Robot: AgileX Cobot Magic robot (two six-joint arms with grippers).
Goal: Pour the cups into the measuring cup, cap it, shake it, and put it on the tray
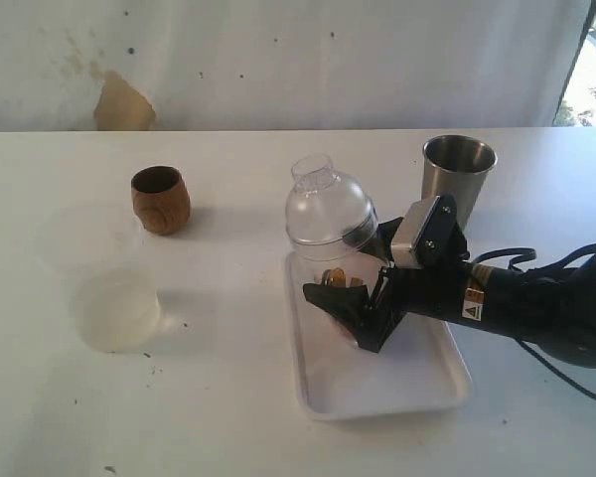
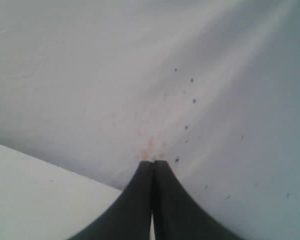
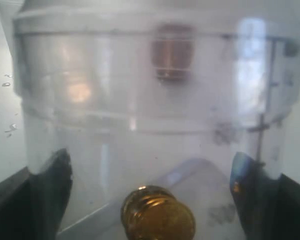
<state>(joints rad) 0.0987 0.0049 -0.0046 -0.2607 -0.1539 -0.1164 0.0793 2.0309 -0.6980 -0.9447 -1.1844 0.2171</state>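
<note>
- Clear plastic is the thing to watch: the measuring cup point(image 1: 313, 260) stands upright on the white tray point(image 1: 397, 378), at the corner nearest the wooden cup point(image 1: 161, 199). The domed cap point(image 1: 323, 194) is seated on its mouth.
- The right claw point(image 3: 151, 187) has the cylinder around mid-height between its fingers point(image 3: 50, 190), one on each side. No gap shows at the walls, so I take it as clamped on the cup rather than merely bracketing it.
- The left claw point(image 2: 153, 162) is pressed together on nothing, over bare white table point(image 1: 228, 397).
- A brassy round piece point(image 3: 157, 217) lies at the bottom inside the cylinder. Whether any liquid is in there I cannot tell.
- The steel tumbler point(image 1: 459, 177) stands behind the tray, and a frosted cup point(image 1: 114, 310) sits well off to the left.
- I would expect the cylinder to be light, thin-walled and smooth, so it may slip in a loose grip and flex under a hard squeeze.
- Being tall and narrow, it should tip easily if nudged near the top.
- The straight wall, taken squarely across its width, looks like the safest hold. The dome does not, since I cannot see whether it locks on.
- Capped and on the tray, the job looks nearly finished, and what remains is letting go without knocking it.
</note>
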